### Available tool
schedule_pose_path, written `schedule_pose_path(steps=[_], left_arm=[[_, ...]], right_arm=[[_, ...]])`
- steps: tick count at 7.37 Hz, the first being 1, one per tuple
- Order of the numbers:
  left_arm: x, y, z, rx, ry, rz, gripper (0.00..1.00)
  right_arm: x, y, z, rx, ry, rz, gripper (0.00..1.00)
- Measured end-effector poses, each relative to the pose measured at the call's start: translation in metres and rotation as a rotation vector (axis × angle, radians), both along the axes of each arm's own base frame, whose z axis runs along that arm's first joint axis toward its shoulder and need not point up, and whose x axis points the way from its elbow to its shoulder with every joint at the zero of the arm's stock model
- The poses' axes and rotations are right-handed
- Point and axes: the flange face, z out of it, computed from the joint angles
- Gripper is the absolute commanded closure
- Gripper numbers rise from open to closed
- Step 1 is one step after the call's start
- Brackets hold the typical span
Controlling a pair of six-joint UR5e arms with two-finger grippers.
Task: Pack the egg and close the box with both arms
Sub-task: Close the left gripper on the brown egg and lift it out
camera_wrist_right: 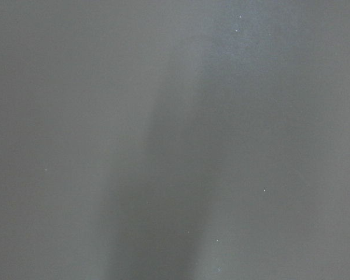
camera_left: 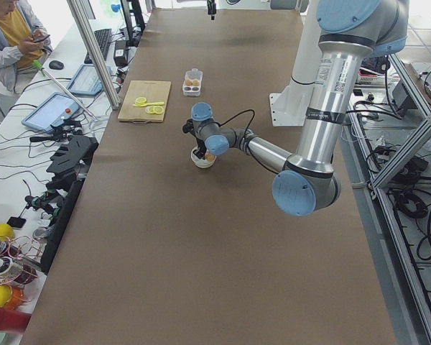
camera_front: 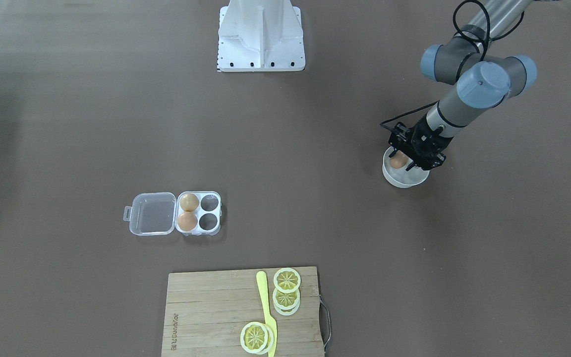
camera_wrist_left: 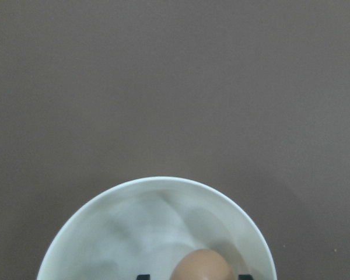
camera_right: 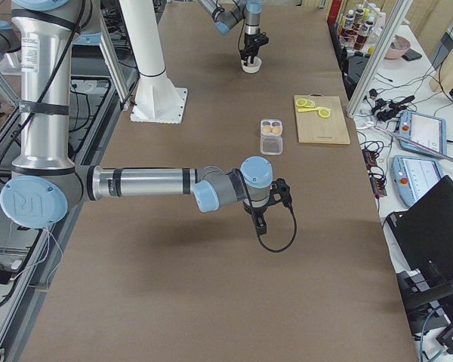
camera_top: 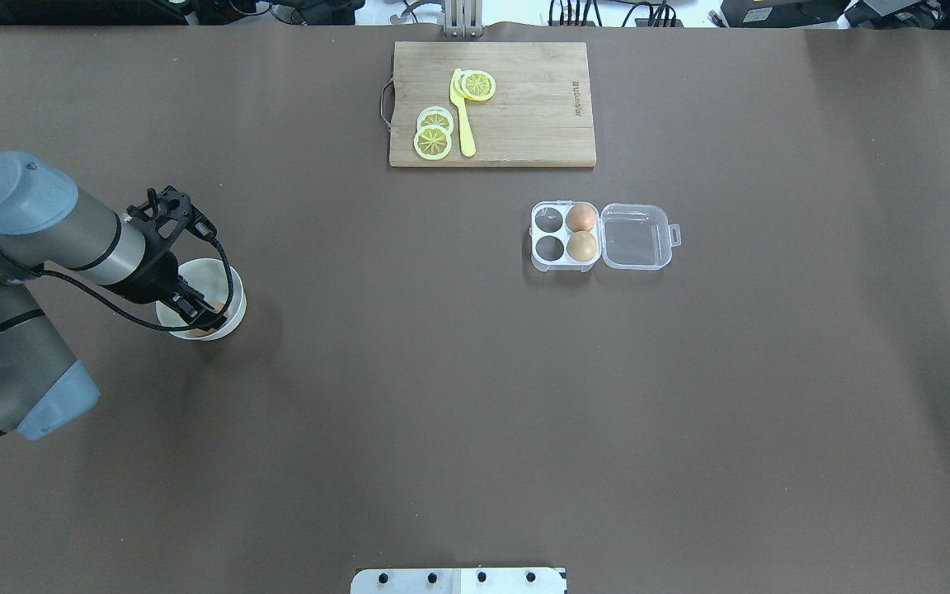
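Note:
The egg [camera_wrist_left: 203, 265], orange-brown, lies in a round white bowl [camera_wrist_left: 134, 221] at the robot's left end of the table. My left gripper [camera_front: 407, 163] reaches down into the bowl [camera_front: 404, 181]. Its jaws stand open on either side of the egg [camera_front: 397, 161] with a gap showing. The clear box [camera_front: 206, 214] lies open mid-table, its lid [camera_front: 152, 213] flat beside it. It holds a paler tan egg [camera_front: 189, 202] and an orange-brown egg [camera_front: 187, 221]; two cells are bare. My right gripper [camera_right: 258, 219] hovers over bare table, and I cannot tell whether it is open or shut.
A wooden cutting board [camera_front: 206, 307] with lemon slices [camera_front: 286, 280] and a yellow knife [camera_front: 265, 307] lies at the operators' edge, beyond the box. The white robot base [camera_front: 260, 39] stands at the opposite edge.

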Motion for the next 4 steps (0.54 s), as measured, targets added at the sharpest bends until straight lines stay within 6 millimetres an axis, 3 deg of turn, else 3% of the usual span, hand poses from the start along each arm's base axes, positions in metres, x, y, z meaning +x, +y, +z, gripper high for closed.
schedule_pose_path(steps=[1, 2, 3, 4], left_arm=[[0.0006, -0.0006, 0.003, -0.005, -0.004, -0.001, 0.37], [0.001, -0.0009, 0.0041, -0.012, -0.006, -0.005, 0.49], [0.001, -0.0009, 0.0036, -0.024, -0.005, -0.013, 0.76], [0.0006, -0.0003, 0.0026, -0.036, -0.003, -0.021, 0.89]], right_arm=[[0.0, 0.0, -0.0002, 0.0, 0.0, 0.0, 0.01], [-0.0001, 0.0, -0.0003, 0.0, -0.001, 0.0, 0.01], [-0.0001, 0.0, -0.0005, 0.001, -0.001, 0.0, 0.01], [0.0, 0.0, -0.0009, 0.0, -0.002, 0.001, 0.01]])
